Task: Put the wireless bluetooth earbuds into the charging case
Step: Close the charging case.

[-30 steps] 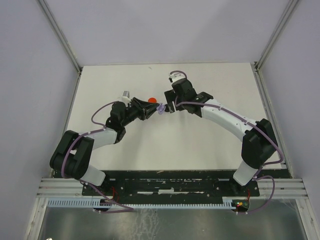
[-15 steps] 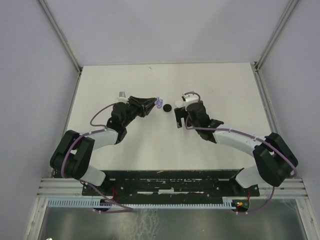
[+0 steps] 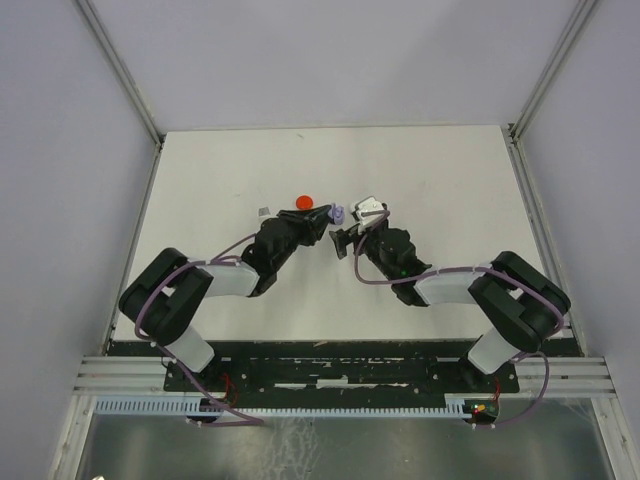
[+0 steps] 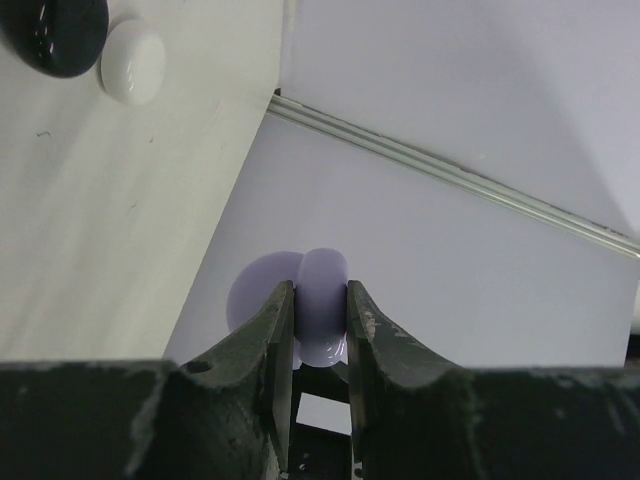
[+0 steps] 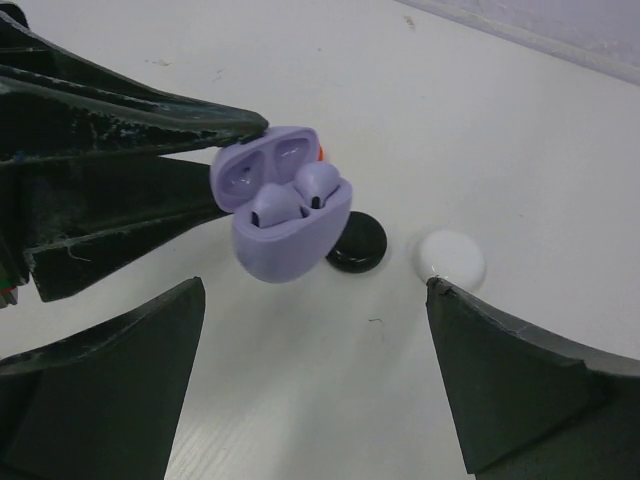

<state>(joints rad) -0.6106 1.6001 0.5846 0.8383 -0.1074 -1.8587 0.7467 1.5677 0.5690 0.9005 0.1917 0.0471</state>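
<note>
1. Right gripper (image 5: pixel 313 300): jaws wide, holding nothing, hovering just short of the case, one finger at either lower corner of its wrist view.
2. Left gripper (image 4: pixel 320 292): jaws narrow, clamped on the lavender case (image 5: pixel 290 245), which appears lifted clear of the table (image 5: pixel 560 150).
3. Case: lid open. Two lavender earbuds (image 5: pixel 272 207) sit in its wells; whether they are fully seated cannot be told.
4. Black disc (image 5: pixel 357 243): on the table at 4 o'clock of the case and partly hidden by it. White disc (image 5: pixel 449 258): at 3 o'clock, farther out.
5. Red disc (image 3: pixel 305 201): at 10 o'clock of the case in the top view.
6. Hazards:
   - The pinch covers little of a smooth, rounded shell, so a nudge from the right gripper could twist or drop the case.
   - Tilting the open case could spill a loose earbud.
   - A careless press could snap the lid onto a raised stem.
</note>
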